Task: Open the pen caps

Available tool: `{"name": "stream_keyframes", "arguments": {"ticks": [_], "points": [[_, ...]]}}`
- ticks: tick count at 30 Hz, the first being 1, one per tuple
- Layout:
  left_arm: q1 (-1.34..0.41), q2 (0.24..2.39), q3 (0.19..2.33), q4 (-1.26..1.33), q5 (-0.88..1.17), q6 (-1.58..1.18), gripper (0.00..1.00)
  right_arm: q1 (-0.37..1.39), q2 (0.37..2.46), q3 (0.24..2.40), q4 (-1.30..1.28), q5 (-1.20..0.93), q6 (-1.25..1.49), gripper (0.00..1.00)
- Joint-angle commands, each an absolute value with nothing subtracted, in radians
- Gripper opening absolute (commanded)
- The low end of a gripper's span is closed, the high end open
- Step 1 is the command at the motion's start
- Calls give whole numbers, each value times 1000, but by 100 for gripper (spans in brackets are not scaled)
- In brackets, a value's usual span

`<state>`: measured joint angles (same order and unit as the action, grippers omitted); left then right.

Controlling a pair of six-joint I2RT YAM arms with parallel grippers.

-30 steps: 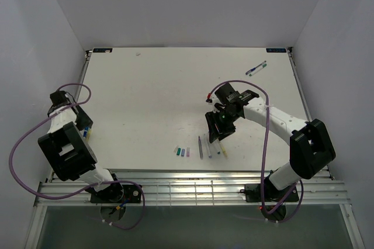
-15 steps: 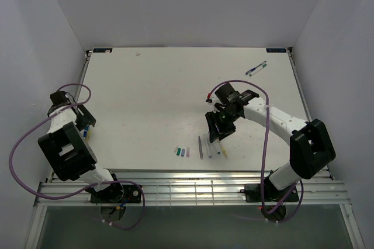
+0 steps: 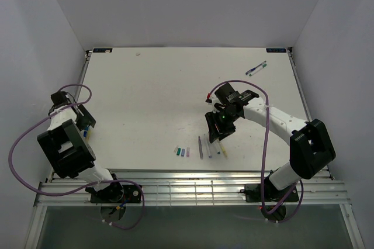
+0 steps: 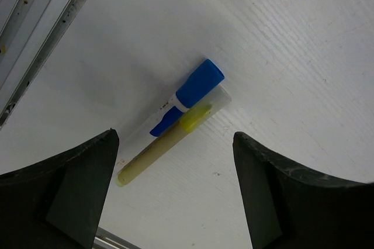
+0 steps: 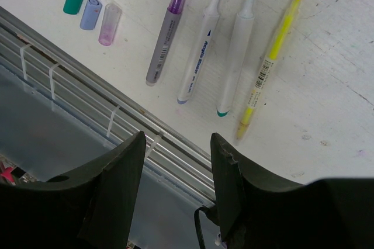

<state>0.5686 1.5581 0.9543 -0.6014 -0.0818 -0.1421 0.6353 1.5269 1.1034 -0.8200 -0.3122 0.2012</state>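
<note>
Blue cap (image 4: pixel 200 82) is sitting on the blue pen (image 4: pixel 165 122), yellow pen (image 4: pixel 149 156) touching alongside, at the table (image 4: pixel 292 38) left edge. We're judging it light, stiff and slick: pinch the cap crosswise, pull axially. Left gripper (image 4: pixel 175 141) is hovering, jaws wide apart, empty. Right gripper (image 5: pixel 178 141) is half-spread, empty, over the uncapped pens (image 5: pixel 201 44) and loose caps (image 5: pixel 87 6).

Lab cell — white walls (image 3: pixel 187 3), white table (image 3: pixel 152 97)

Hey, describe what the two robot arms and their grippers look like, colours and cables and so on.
The left arm and right arm have white links with bulky black joint housings; a purple cable loops along each. The left gripper and right gripper have broad matte black fingers.
</note>
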Motion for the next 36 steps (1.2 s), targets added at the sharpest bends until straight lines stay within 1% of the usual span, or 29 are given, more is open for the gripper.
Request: {"name": "stream_keyframes", "arguments": {"ticks": [1, 6, 15, 16, 22, 31, 36], "points": [[577, 1568, 948, -571, -49, -123, 89, 640, 1502, 1115, -822, -305, 189, 55], [577, 1582, 939, -560, -2, -115, 89, 641, 1499, 1109, -819, -307, 189, 55], [577, 1603, 925, -552, -2, -118, 89, 641, 1506, 1115, -815, -310, 190, 55], [577, 1606, 923, -552, 32, -118, 89, 640, 1508, 1117, -816, -310, 190, 55], [577, 1621, 925, -566, 66, -132, 89, 640, 1509, 1117, -811, -310, 190, 55], [577, 1618, 897, -609, 75, -164, 87, 641, 1503, 1101, -781, -322, 206, 55], [575, 1611, 899, -618, 64, -153, 83, 643, 1497, 1101, -778, -319, 207, 55]]}}
